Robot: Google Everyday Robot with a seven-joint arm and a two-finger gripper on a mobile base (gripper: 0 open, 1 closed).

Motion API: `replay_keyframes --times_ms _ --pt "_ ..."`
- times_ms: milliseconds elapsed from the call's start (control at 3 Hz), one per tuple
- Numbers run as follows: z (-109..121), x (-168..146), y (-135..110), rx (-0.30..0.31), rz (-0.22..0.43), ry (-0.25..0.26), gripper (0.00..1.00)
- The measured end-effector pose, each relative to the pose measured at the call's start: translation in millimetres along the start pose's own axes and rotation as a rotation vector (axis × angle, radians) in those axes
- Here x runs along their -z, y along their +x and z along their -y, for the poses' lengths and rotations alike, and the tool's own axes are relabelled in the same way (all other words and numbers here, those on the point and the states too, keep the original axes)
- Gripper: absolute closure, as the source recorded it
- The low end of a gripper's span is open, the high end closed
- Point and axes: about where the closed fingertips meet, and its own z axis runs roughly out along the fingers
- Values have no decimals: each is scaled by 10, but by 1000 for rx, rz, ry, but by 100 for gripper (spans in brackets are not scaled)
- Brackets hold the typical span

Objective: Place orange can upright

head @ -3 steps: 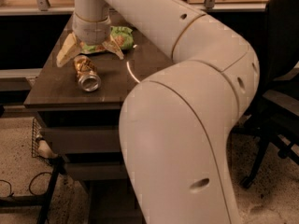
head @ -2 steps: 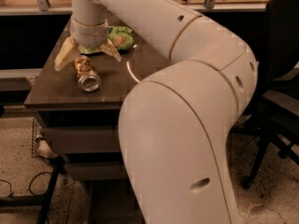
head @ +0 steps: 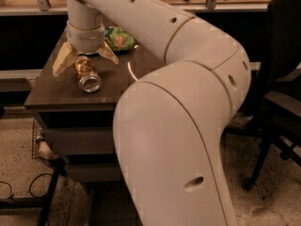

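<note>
The orange can point(head: 87, 73) lies on its side on the dark wooden table point(head: 56, 95), its silver end facing the table's front edge. My gripper point(head: 85, 61) hangs just above the can's far end. Its two tan fingers point(head: 63, 60) are spread wide apart, one on each side of the can, and hold nothing. The large white arm fills the middle and right of the view and hides part of the table.
A green snack bag point(head: 120, 38) lies on the table behind the gripper. A black office chair point(head: 277, 98) stands at the right. Cables and a wire basket point(head: 40, 142) sit on the floor left of the table.
The gripper has shifted slightly downward and to the left over the can. The can has not moved.
</note>
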Motion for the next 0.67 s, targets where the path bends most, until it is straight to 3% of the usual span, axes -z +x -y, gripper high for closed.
replay_keyframes --times_ms 667 --pt "17 -242 -118 -57 -78 118 40"
